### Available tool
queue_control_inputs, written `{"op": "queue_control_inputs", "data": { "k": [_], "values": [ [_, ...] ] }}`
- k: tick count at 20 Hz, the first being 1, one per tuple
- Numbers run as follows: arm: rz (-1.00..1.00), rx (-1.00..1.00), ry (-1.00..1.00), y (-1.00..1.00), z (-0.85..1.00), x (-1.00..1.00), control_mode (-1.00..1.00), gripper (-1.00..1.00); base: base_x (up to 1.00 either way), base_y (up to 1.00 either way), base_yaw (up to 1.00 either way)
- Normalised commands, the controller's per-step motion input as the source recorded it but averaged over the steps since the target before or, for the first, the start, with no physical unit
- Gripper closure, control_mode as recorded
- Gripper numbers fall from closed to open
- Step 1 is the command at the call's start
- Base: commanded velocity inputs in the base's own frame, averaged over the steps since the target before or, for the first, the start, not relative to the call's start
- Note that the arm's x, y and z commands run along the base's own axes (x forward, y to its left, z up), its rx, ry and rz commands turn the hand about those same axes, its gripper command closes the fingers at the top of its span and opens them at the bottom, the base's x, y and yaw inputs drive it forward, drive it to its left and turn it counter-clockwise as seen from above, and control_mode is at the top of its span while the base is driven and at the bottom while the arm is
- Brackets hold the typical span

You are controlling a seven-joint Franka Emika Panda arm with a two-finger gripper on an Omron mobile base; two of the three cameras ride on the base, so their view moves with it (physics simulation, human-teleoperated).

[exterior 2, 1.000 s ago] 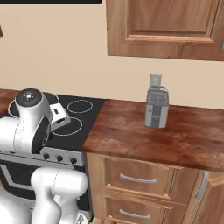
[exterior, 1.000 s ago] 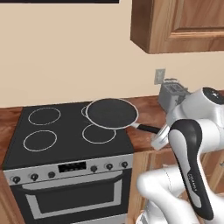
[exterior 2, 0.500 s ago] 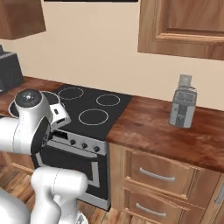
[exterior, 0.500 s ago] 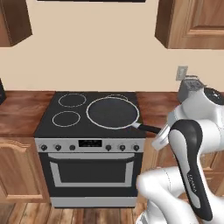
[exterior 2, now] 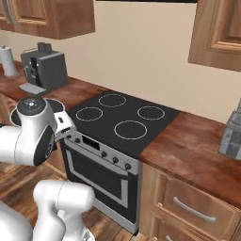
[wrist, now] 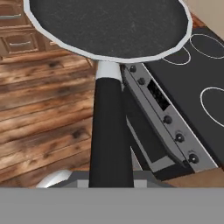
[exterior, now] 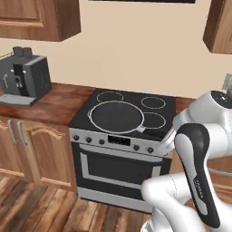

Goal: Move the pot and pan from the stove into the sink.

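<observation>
Jaws are clamping the black handle (wrist: 109, 131) of the pan (exterior: 117, 115), so you are holding it level in the air. Your gripper (exterior: 159, 147) is raised in front of the stove (exterior 2: 123, 122), the white arm (exterior: 199, 176) folding behind it. Pan is round, dark inside, pale-rimmed, hanging over the wooden floor (wrist: 39, 113) by the stove's knobs.

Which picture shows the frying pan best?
The left base view: the whole pan shows there, round, with its black handle, held out in front of the stove. The hand view shows its handle and near half up close.
</observation>
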Motion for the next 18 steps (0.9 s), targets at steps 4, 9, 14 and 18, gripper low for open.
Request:
{"op": "queue_control_inputs", "data": {
  "k": [4, 9, 14, 18],
  "values": [
    [0.0, 0.0, 0.0, 0.0, 0.0, 0.0, 1.0, 1.0, -0.17, 0.0, 0.46],
    [0.0, 0.0, 0.0, 0.0, 0.0, 0.0, 1.0, 1.0, -0.11, 0.0, 0.49],
    [0.0, 0.0, 0.0, 0.0, 0.0, 0.0, 1.0, 1.0, -0.09, 0.01, 0.48],
    [0.0, 0.0, 0.0, 0.0, 0.0, 0.0, 1.0, 1.0, -0.09, 0.04, 0.47]
  ]
}}
